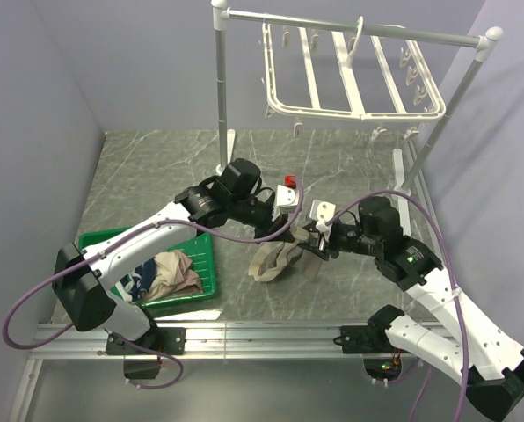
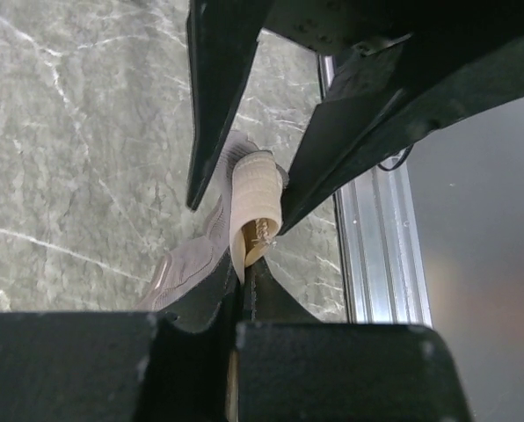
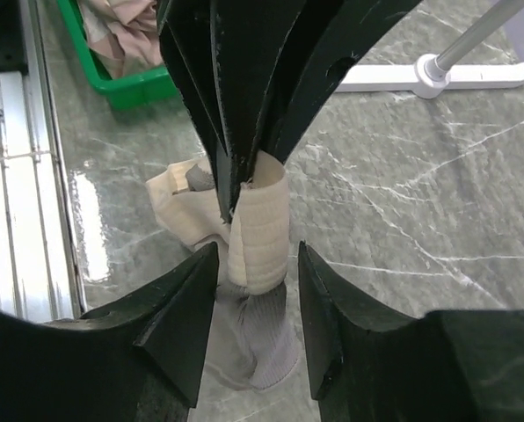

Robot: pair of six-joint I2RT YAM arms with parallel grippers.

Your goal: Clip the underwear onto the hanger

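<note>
Left pincer [image 2: 242, 277] pressed on the underwear [image 1: 275, 261] waistband, garment hanging at desk [image 1: 156, 176] centre. Right pincer [image 3: 258, 255] spread, straddling the waistband. Hanger [image 1: 350, 75] at 1 o'clock, well apart.

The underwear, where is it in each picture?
Top external: underwear bunched up just below the centre.
Left wrist: underwear in the middle, its beige band facing us.
Right wrist: underwear in the middle, standing upright.
Shared landmark: the metal rail.
</note>
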